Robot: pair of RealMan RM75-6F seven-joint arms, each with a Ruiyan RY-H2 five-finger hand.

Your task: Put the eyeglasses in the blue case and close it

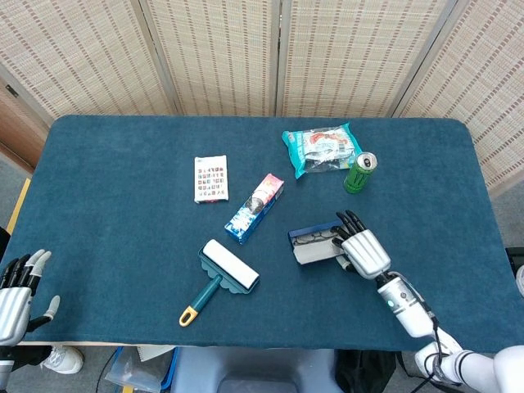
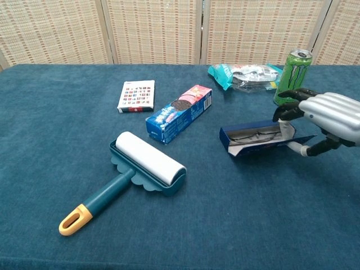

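The blue case [image 1: 315,247] [image 2: 257,140] lies open on the blue tablecloth, right of centre, lid flap folded down toward me. Dark-framed eyeglasses [image 2: 254,135] [image 1: 312,240] lie inside it. My right hand [image 1: 363,250] [image 2: 325,117] grips the case's right end, fingers curled over the far wall and thumb under the near flap. At the table's near left corner, off the cloth, my left hand [image 1: 18,288] hangs with fingers spread, holding nothing; the chest view does not show it.
A teal lint roller [image 1: 229,267] [image 2: 147,162] lies left of the case. A cookie box [image 1: 255,208] [image 2: 180,111] and a small card box [image 1: 210,178] sit farther back. A green can [image 1: 359,172] [image 2: 292,68] and a snack bag [image 1: 321,149] stand behind my right hand.
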